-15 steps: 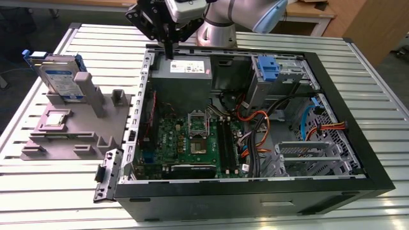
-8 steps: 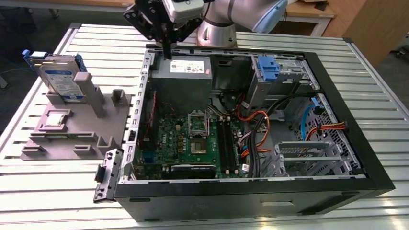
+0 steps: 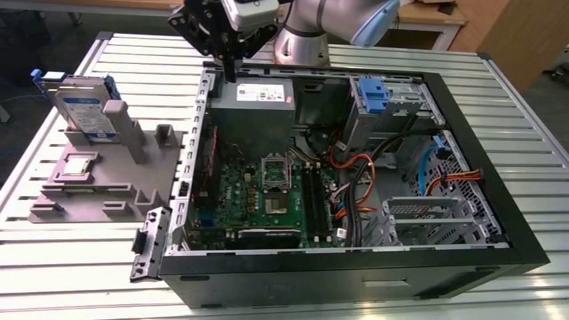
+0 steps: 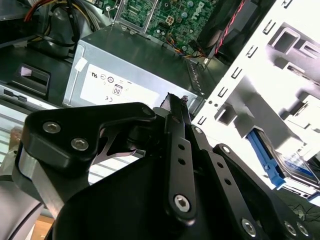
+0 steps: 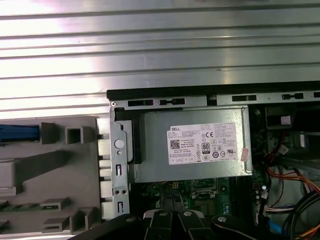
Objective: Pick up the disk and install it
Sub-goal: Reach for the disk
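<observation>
Silver-metal with a blue plastic frame, the flat rectangular disk (image 3: 82, 110) stands upright in a grey plastic fixture (image 3: 106, 187) at the exterior view's left, outside the open black computer case (image 3: 498, 220). The black gripper (image 3: 229, 75) hovers over the grey boxy power supply (image 3: 262, 93), well apart from the disk. In the second wrist view its fingers (image 4: 172, 130) are pressed together, holding nothing. In the first wrist view the power supply lies directly beneath. As I judge it, neither pickup nor installation is done.

A ribbed metal table (image 3: 53, 267) carries the scene, and its slats catch bright glare. Beyond the table's far edge stands a wooden desk (image 3: 431, 13), with a wooden cabinet (image 3: 520, 33) toward the exterior view's right. Dark grey floor (image 3: 553, 100) shows beside the table there.
</observation>
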Motion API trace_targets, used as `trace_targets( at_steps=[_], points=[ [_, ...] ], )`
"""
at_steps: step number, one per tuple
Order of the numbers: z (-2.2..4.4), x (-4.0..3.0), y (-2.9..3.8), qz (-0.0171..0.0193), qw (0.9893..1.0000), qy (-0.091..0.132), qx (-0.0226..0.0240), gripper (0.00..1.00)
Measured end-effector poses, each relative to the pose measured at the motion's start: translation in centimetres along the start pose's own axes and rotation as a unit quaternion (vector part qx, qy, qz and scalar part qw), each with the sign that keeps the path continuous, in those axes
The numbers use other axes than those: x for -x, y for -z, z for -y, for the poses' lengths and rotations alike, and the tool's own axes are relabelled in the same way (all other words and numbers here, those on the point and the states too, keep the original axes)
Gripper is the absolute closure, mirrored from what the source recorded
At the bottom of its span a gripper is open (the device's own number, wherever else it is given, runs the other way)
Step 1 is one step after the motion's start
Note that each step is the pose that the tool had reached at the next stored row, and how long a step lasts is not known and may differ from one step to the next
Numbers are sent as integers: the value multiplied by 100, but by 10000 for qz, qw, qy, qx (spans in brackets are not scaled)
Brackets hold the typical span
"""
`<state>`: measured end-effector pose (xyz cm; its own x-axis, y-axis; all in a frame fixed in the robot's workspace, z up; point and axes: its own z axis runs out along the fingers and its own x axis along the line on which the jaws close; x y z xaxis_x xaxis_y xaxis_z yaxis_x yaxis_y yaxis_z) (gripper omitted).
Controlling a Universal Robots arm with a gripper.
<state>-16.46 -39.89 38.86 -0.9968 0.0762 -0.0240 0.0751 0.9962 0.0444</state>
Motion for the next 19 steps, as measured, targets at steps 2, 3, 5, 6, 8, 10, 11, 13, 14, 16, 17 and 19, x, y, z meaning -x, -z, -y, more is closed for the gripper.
trace_targets(
  at_steps=[2, 3, 5, 6, 8, 10, 11, 13, 14, 16, 17, 19],
  points=[
    [1, -11, 0, 0, 10000, 0, 0, 90],
    [1, -16, 1, 0, 10000, 0, -1, 90],
    [2, -26, 0, 0, 10000, 0, 0, 90],
    [2, -29, 1, 0, 10000, 0, 0, 90],
    [3, -33, 1, 0, 10000, 0, -1, 90],
    [3, -36, 1, 0, 10000, 0, 0, 90],
    [3, -36, 1, 0, 10000, 0, 0, 90],
    [3, -37, 1, 0, 10000, 0, 0, 90],
    [3, -38, 1, 0, 10000, 0, 0, 90],
    [4, -48, 1, 0, 10000, -1, 0, 90],
    [4, -53, 2, 0, 10000, 0, 0, 90],
    [5, -66, 2, 0, 10000, 0, 0, 90]
  ],
)
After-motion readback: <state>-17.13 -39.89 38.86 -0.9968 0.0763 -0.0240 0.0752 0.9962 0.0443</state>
